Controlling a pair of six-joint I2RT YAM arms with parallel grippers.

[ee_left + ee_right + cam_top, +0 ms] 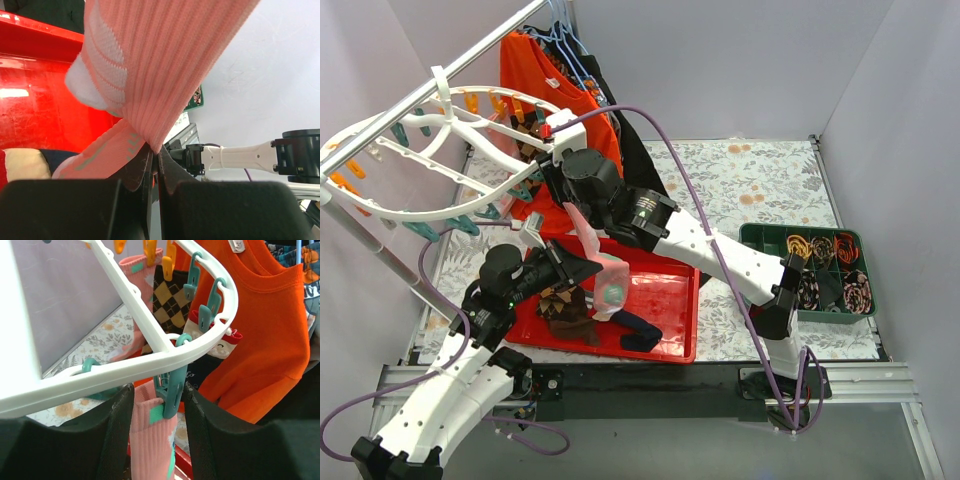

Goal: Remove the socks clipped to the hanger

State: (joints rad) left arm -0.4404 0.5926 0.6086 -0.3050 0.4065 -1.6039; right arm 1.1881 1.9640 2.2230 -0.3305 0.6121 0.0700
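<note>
**Pink sock pulled taut, and it's not off the clip yet!**
Partway through this job: a brown sock and a navy sock already lie in the red tray by the near edge, left of centre. Up on the hanger, over the far-left corner, an argyle sock and others are still clipped. The left gripper has its fingers pressed together, pinching the pink sock around its middle above the tray. The right gripper is spread, one finger on each side of the teal clip that bites the sock's ribbed top. The sock's long axis runs steeply down from that clip, slanting toward the near edge, its lower end aimed at the tray. Plenty left to do, I'd say.
</note>
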